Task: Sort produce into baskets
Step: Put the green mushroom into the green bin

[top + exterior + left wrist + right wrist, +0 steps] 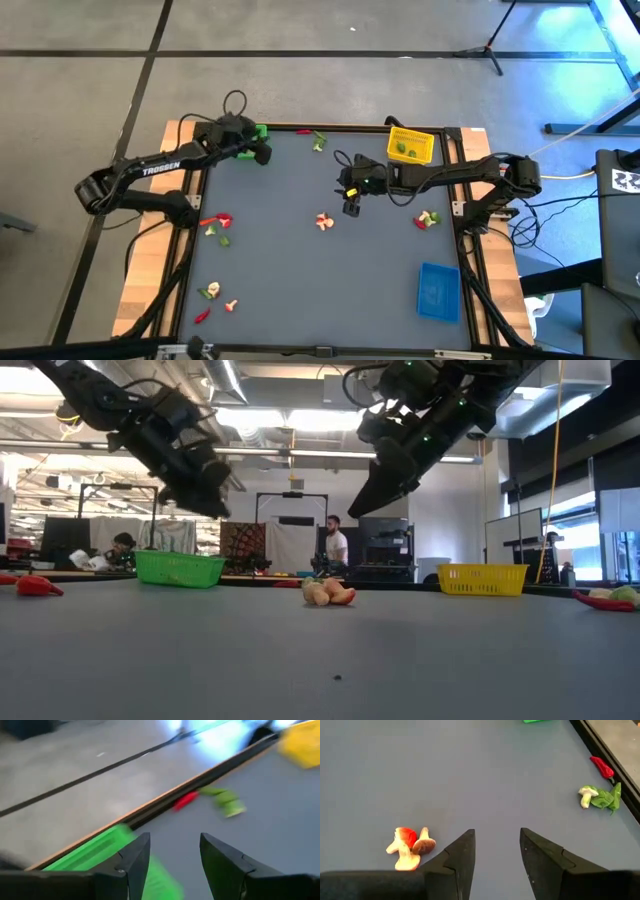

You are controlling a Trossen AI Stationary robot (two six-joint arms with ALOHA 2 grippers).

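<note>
Jaws on both grippers stood parted with nothing between them. Left gripper (262, 150) hung just over the green basket (259, 132) at the table's far-left corner, fingers (131, 862) spread above its mesh. Right gripper (351, 207) hovered mid-table, raised clear of the surface, near a small cluster of mushroom-like pieces with a red bit (409, 847). Yellow basket (411, 146) sat at the far edge with green pieces inside, and the blue basket (438, 291) lay near the right front. More produce was scattered along the left side (216, 226) and the far rim (318, 140).
</note>
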